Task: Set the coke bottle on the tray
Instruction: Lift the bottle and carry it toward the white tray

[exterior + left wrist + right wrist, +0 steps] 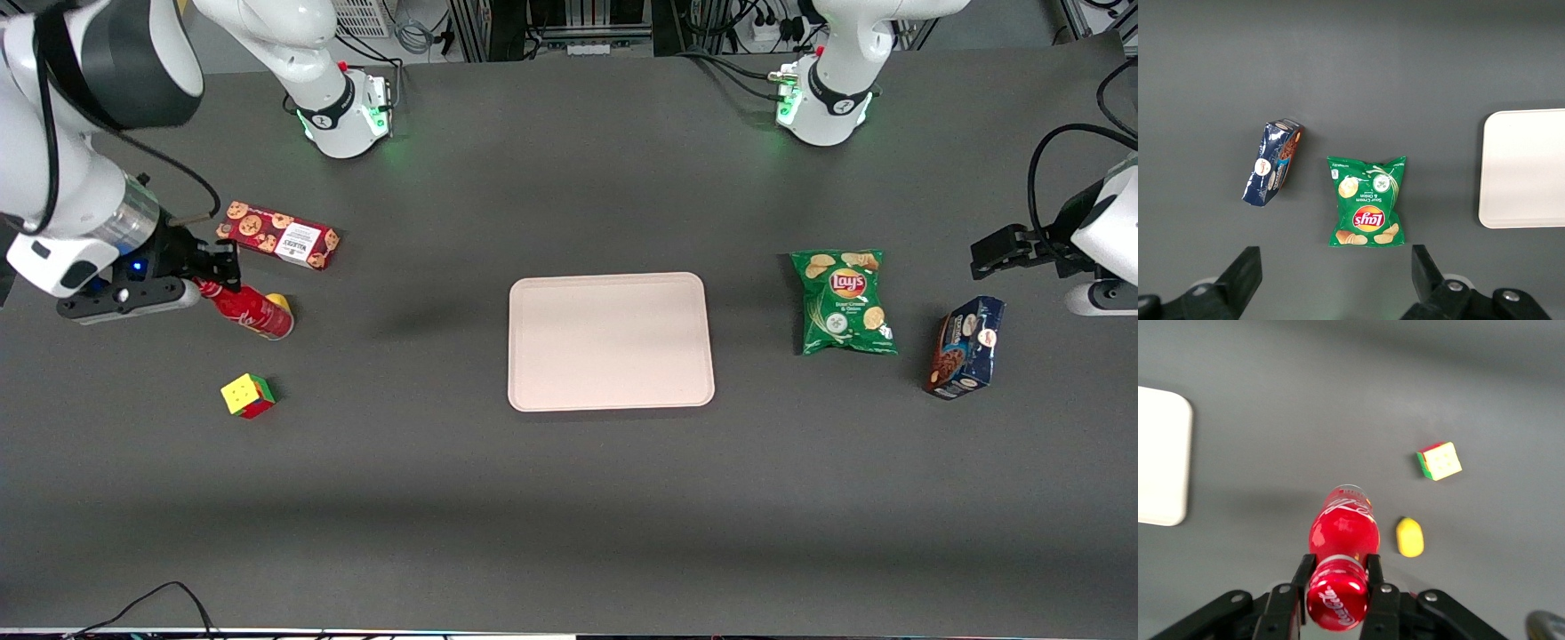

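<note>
Pincer [1338, 587]: clamped on the small red coke bottle's [1341, 537] neck.
Bottle axis: tilted.
Destination: pale pink rectangular tray [610, 340], well apart from bottle, toward parked arm's end.

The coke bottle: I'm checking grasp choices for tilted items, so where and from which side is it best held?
At the neck just under the cap, coming in from the cap end. The coke bottle is tilted, its base pointing away from the arm, and the neck is its narrowest part. The pincer already has a finger on each side there, shut on it, at the working arm's end of the table.
</note>
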Tool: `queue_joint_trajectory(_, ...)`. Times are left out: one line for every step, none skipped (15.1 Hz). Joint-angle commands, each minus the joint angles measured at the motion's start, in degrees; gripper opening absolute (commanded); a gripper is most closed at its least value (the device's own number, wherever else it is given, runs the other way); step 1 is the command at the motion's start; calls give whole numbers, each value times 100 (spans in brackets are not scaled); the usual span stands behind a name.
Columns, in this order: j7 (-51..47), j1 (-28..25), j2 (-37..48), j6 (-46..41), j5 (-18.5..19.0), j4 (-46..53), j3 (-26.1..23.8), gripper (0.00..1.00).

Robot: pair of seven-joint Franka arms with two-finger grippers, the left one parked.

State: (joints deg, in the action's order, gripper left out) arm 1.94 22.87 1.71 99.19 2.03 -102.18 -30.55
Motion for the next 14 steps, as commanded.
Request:
queue_joint_trajectory(-745,-160,-294,-374,-133,839,-406,0)
queue_joint_trajectory(-1009,-256,-408,-400,-133,997,-521,0)
queue_joint_trajectory(-1333,-396,-548,-470,-124,1181,-557,0)
queue_joint_trajectory(-1632,-659,-689,-514,-72,1357,-557,0)
queue_joint_trajectory(-1922,-940,-855,-515,-36,1533,-548,0)
queue_joint_trajectory(-2256,-1177,-1066,-515,-19,1691,-548,0)
queue_joint_trajectory(-2642,-1415,-1329,-506,86,1823,-548,0)
queue_joint_trajectory(-2950,-1687,-1627,-506,296,1998,-548,0)
queue_joint_trajectory(-3223,-1968,-1900,-480,472,2209,-548,0)
queue_joint_trajectory(-3478,-2223,-2155,-462,630,2394,-548,0)
queue_joint_trajectory(-3751,-2443,-2410,-436,780,2552,-548,0)
queue_joint_trajectory(-3953,-2680,-2656,-409,938,2693,-540,0)
queue_joint_trajectory(-4164,-2900,-2894,-383,1096,2816,-540,0)
queue_joint_trajectory(-4454,-3094,-3070,-305,1202,2852,-531,0)
